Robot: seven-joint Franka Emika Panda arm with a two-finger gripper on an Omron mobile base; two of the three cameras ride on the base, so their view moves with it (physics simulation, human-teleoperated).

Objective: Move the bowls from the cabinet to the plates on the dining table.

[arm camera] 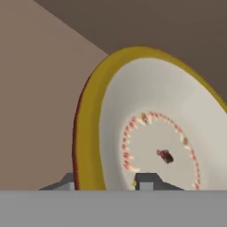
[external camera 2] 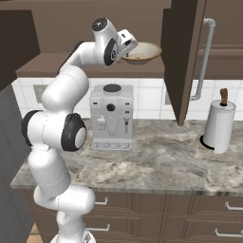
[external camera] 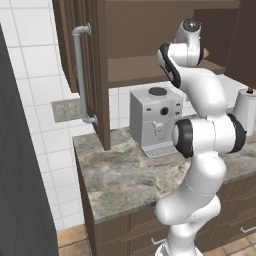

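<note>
The arm reaches up into the open cabinet point(external camera 2: 95, 28), and the gripper point(external camera 2: 127, 49) sits at the near rim of the tan bowl point(external camera 2: 142, 52) on the shelf. In the hand view the jaws straddle that rim: one fingertip point(arm camera: 146, 181) shows inside the bowl, the other outside the brownish-yellow rim. The jaws stand at a narrow gap about the rim; whether they press on it I cannot tell.

Risks, as judged from here:
- The hold is on the rim alone, at one side. If the pinch is light, the bowl may pivot or slip free on lifting — a drop back onto the shelf would follow.
- The open door point(external camera 2: 182, 57), just beyond the bowl from the jaws, narrows the way out; a wide swing could clip the bowl against it.
- The coffee machine point(external camera 2: 112, 117) stands directly beneath the jaws, and would be struck by an early descent.

Contents: the bowl is empty, showing only a painted ring and a centre mark. No other bowl is visible on the cabinet shelf near the jaws.
</note>
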